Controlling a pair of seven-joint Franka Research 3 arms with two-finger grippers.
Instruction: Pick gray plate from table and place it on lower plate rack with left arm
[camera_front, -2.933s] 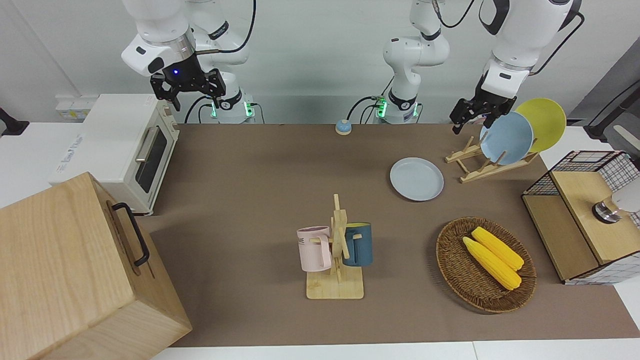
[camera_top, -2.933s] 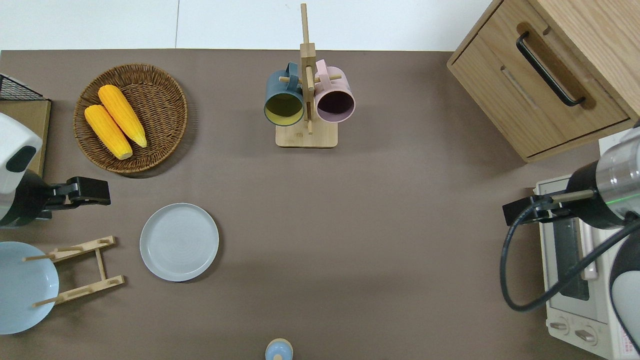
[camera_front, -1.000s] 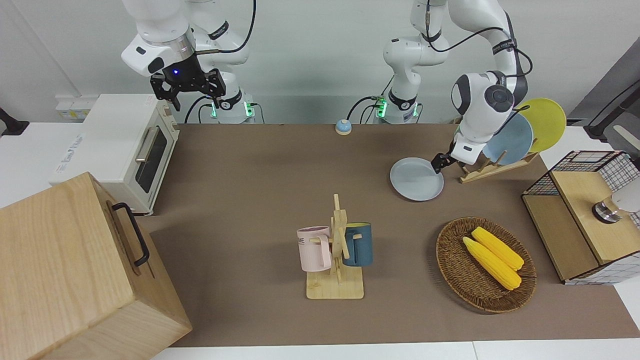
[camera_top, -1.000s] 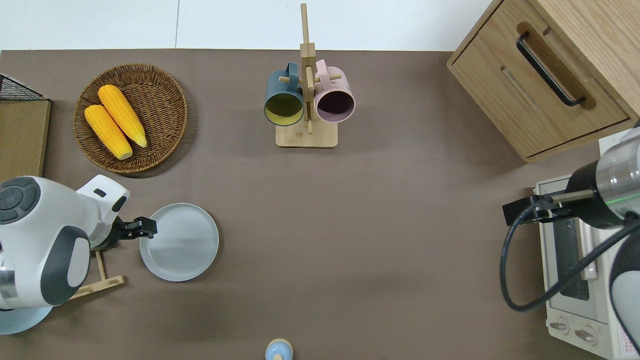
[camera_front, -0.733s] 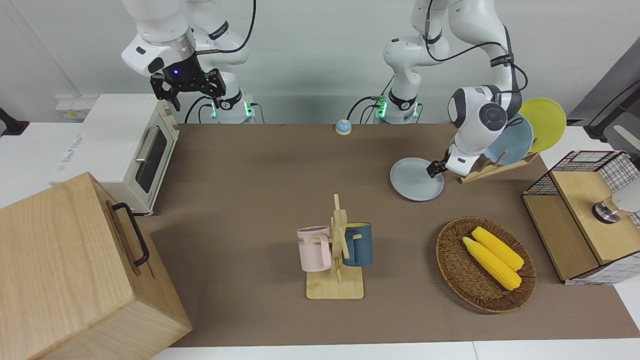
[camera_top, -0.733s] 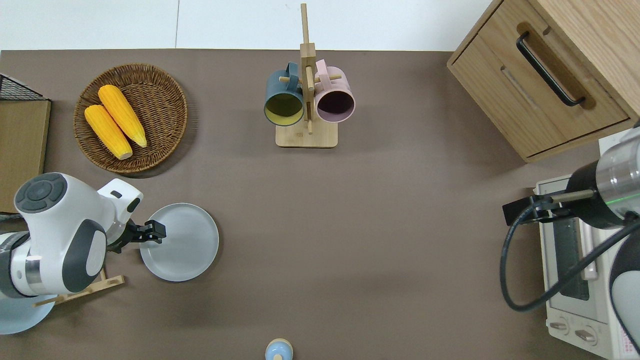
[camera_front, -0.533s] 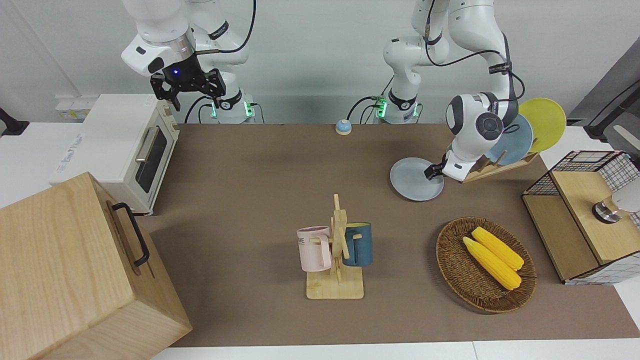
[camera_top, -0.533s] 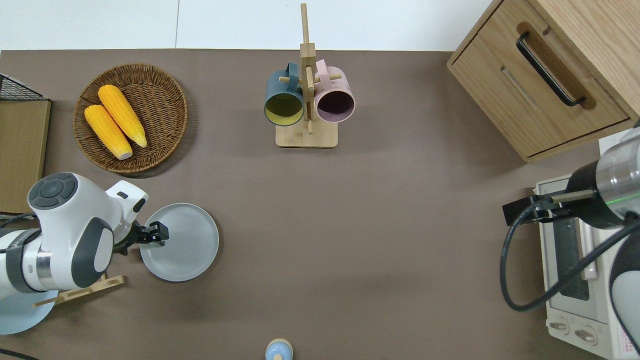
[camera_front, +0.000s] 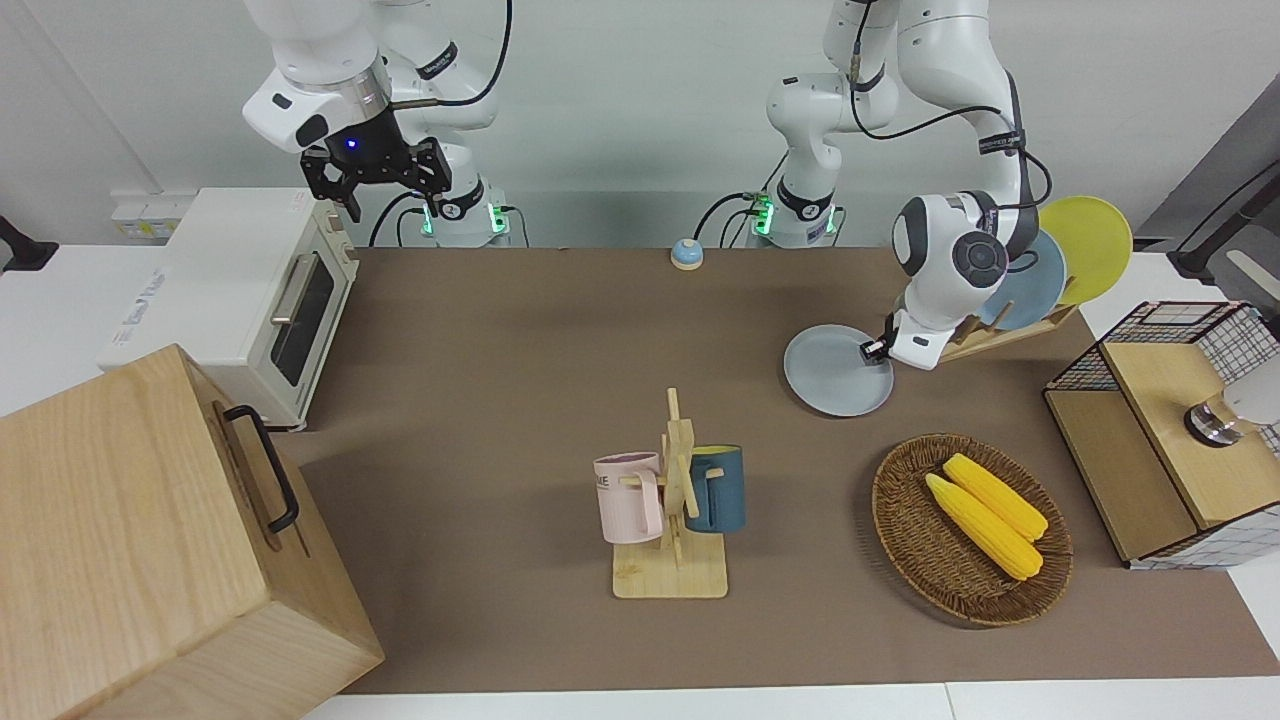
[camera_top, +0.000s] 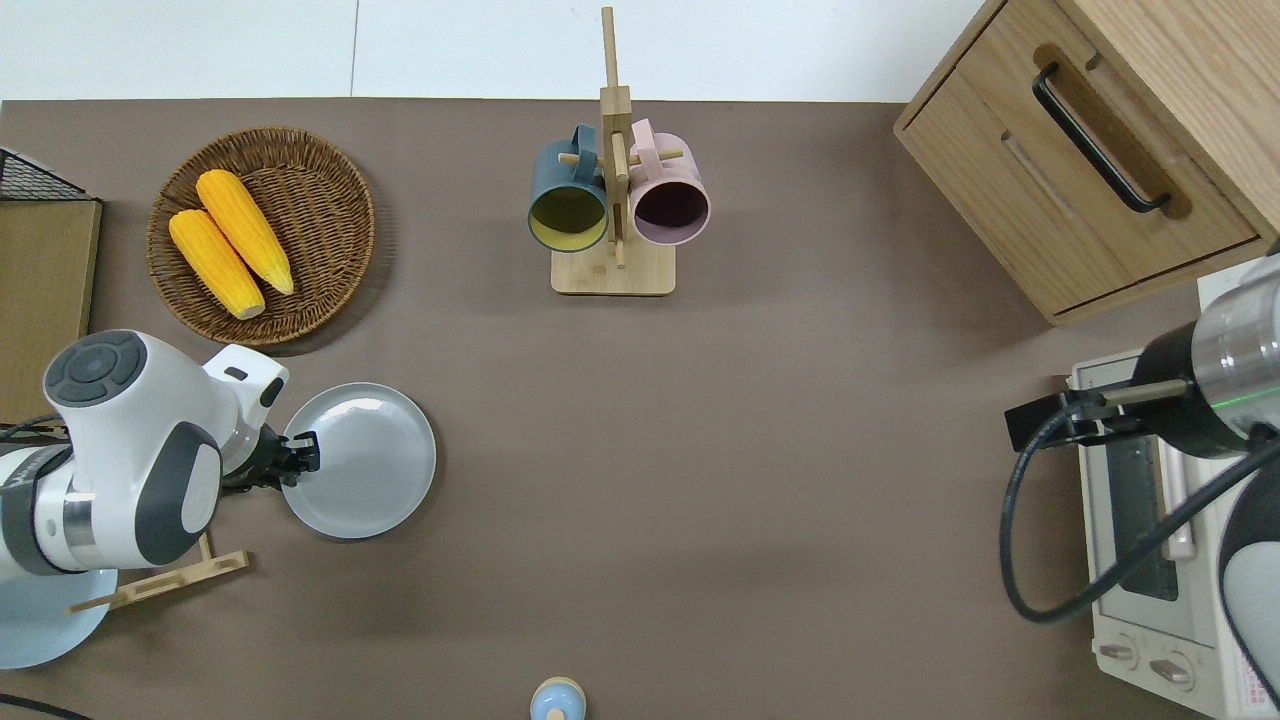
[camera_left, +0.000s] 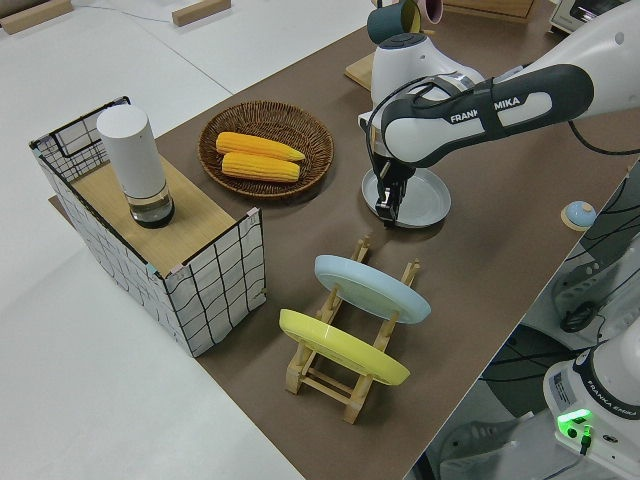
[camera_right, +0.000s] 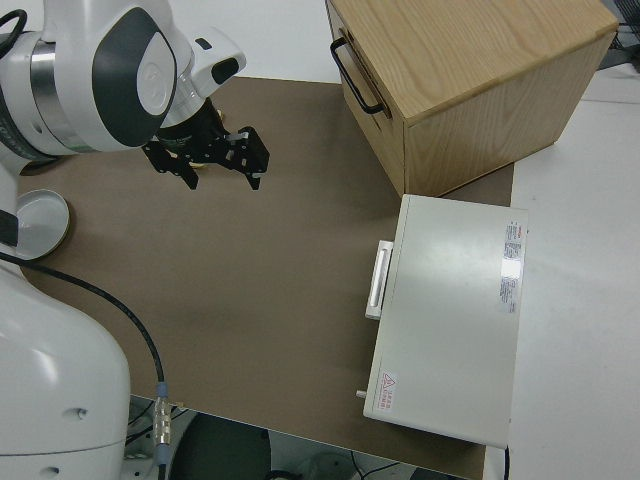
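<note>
The gray plate (camera_front: 835, 372) (camera_top: 370, 460) (camera_left: 425, 198) is low at the brown table (camera_front: 520, 350), between the corn basket and the plate rack. My left gripper (camera_front: 870, 350) (camera_top: 300, 462) (camera_left: 385, 208) is shut on the plate's rim, on the edge toward the rack. The wooden plate rack (camera_front: 1010, 332) (camera_top: 160, 585) (camera_left: 330, 385) stands at the left arm's end of the table. It holds a blue plate (camera_front: 1030, 285) and a yellow plate (camera_front: 1090, 245) in its slots. My right gripper (camera_front: 375, 175) (camera_right: 205, 165) is parked, fingers open.
A wicker basket (camera_front: 905, 530) with two corn cobs lies farther from the robots than the plate. A mug stand (camera_front: 672, 520) holds a pink and a blue mug mid-table. A wire-sided wooden crate (camera_front: 1160, 440), a toaster oven (camera_front: 250, 290) and a wooden drawer box (camera_front: 150, 540) line the ends.
My left arm came down from above the rack to the gray plate and shut on its rim. In the last half second the plate shifted a little away from the robots.
</note>
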